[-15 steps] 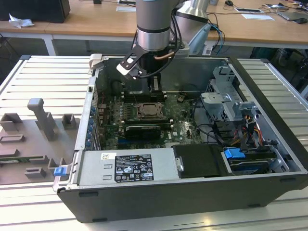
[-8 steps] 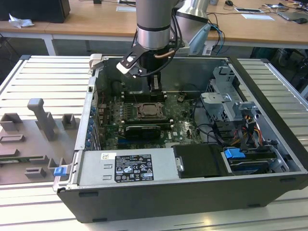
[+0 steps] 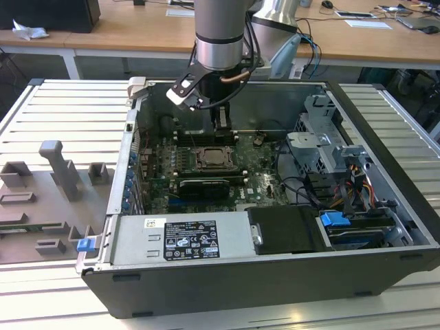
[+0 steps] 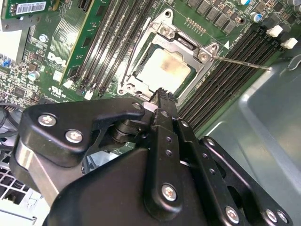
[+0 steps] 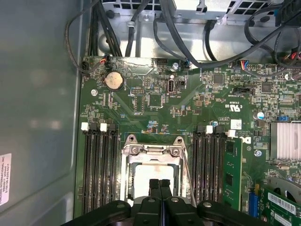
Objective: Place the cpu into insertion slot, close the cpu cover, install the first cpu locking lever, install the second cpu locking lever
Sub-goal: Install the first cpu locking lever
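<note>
Printed stickers are seen in several places: a white label [image 3: 189, 239] on the power supply in the exterior view, a barcode sticker [image 4: 30, 7] at the board's edge in the second wrist view, and a white sticker [image 5: 5, 179] on the case wall in the first wrist view. White lettering is also printed on the green motherboard [image 5: 155, 101].

The cpu [image 4: 164, 70] is seated in the insertion slot [image 4: 126, 86] and is framed by the cpu cover [image 4: 181, 44], which is folded down flat over it. A thin locking lever [image 4: 240, 61] is seen jutting out across the memory slots [image 4: 221, 80].

The gripper [image 5: 160, 183] is held over the socket's edge, just beside the cpu. Its fingers are pressed together and nothing is gripped between them. Whether the tips touch the cover cannot be told.
</note>
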Robot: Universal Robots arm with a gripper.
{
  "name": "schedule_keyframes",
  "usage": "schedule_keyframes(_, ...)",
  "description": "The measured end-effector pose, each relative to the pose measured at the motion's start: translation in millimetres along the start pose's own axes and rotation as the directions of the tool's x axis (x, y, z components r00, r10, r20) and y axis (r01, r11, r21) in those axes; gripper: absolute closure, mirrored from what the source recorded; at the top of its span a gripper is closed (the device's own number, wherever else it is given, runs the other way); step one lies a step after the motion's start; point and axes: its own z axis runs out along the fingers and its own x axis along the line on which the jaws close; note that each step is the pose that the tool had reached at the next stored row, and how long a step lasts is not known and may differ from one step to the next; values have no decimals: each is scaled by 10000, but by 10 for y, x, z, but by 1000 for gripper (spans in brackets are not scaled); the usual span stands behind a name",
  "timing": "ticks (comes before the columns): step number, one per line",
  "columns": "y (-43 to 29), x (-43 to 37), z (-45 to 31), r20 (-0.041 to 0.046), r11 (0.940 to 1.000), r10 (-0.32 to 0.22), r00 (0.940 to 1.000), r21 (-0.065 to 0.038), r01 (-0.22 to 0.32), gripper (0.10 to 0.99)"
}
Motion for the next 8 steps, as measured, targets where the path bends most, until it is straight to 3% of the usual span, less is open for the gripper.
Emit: schedule_keyframes(8,4,2,-56,0,10000,-1,10000,0,1,980)
